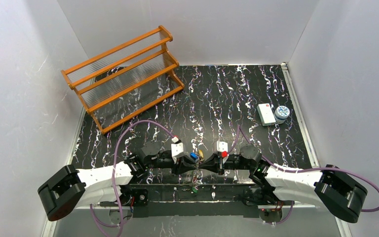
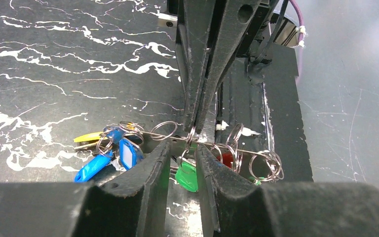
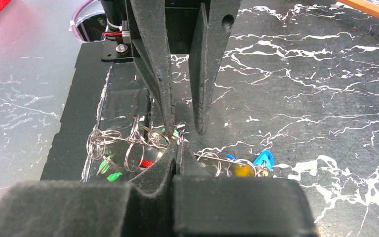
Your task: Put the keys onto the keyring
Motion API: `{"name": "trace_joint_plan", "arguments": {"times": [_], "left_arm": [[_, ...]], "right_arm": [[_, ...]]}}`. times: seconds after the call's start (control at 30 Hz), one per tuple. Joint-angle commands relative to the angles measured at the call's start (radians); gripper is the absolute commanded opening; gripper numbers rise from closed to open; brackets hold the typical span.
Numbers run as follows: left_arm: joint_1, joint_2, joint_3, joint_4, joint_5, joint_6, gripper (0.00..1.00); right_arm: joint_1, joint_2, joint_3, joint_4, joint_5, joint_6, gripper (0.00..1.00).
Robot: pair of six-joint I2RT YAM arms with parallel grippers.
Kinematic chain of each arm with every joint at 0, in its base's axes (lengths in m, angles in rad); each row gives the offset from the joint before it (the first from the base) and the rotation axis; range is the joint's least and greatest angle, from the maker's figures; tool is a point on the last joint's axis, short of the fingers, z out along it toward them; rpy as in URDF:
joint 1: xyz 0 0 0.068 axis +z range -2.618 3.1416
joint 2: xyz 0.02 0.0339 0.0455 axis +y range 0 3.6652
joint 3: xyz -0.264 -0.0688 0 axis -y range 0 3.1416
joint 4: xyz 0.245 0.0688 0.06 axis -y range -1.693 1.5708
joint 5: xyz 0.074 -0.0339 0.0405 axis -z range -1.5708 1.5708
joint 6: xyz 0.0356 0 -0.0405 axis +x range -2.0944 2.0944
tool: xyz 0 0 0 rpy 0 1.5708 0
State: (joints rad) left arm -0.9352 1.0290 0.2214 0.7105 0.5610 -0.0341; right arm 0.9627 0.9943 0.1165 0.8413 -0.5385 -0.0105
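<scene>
Both arms meet low over the near edge of the desk [image 1: 217,98], wrists facing each other so that each camera looks along its own fingers at the other's. The right tool [image 3: 177,148] has its fingers pressed together, apparently clamped on the wire of the keyring [image 2: 246,152]. This pinch holds the thin loop stretched front to back and about a hand's width above the dark surface, so it works as a fixed rail. The keys [image 2: 109,148] hang along it by small split rings. A yellow tag [image 2: 90,137] and two blue tags [image 2: 128,154] lie toward one end, and a red tag [image 2: 225,159] with further rings lies toward the other. The left tool [image 2: 182,150] has its fingers apart, one on each side of the green tag [image 2: 187,177], directly under the right tool's pinch. No contact with the tag can be confirmed. Its placement suggests it is meant to take this key while the loop is steadied. Whether the green key's ring already sits on the loop cannot be told.
</scene>
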Motion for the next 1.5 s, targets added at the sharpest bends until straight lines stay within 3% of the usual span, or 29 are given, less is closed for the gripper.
{"name": "trace_joint_plan", "arguments": {"times": [0.0,0.27,0.4,0.57,0.67,0.83,1.17,1.47], "left_arm": [[0.005,0.015,-0.007,0.054,-0.012,0.001,0.24],[0.005,0.059,0.013,0.055,-0.003,0.013,0.13],[0.005,0.074,0.034,0.051,0.002,0.021,0.00],[0.005,0.052,0.075,-0.022,-0.006,0.029,0.00],[0.006,0.018,0.117,-0.161,-0.049,0.096,0.00],[0.004,-0.018,0.204,-0.419,-0.103,0.171,0.00],[-0.010,-0.009,0.316,-0.658,-0.184,0.240,0.00],[-0.026,0.016,0.331,-0.675,-0.193,0.238,0.00]], "right_arm": [[0.002,-0.015,0.011,0.102,-0.019,0.003,0.01],[0.001,-0.022,0.015,0.103,-0.022,0.027,0.01],[0.001,-0.027,0.017,0.101,-0.008,0.036,0.01],[0.002,-0.049,0.060,-0.017,0.037,0.027,0.02],[0.002,-0.069,0.089,-0.092,0.062,0.014,0.19],[0.002,-0.102,0.122,-0.172,0.099,0.012,0.38],[0.001,-0.082,0.200,-0.275,0.124,-0.026,0.45],[0.002,0.063,0.247,-0.243,0.056,0.002,0.40]]}}
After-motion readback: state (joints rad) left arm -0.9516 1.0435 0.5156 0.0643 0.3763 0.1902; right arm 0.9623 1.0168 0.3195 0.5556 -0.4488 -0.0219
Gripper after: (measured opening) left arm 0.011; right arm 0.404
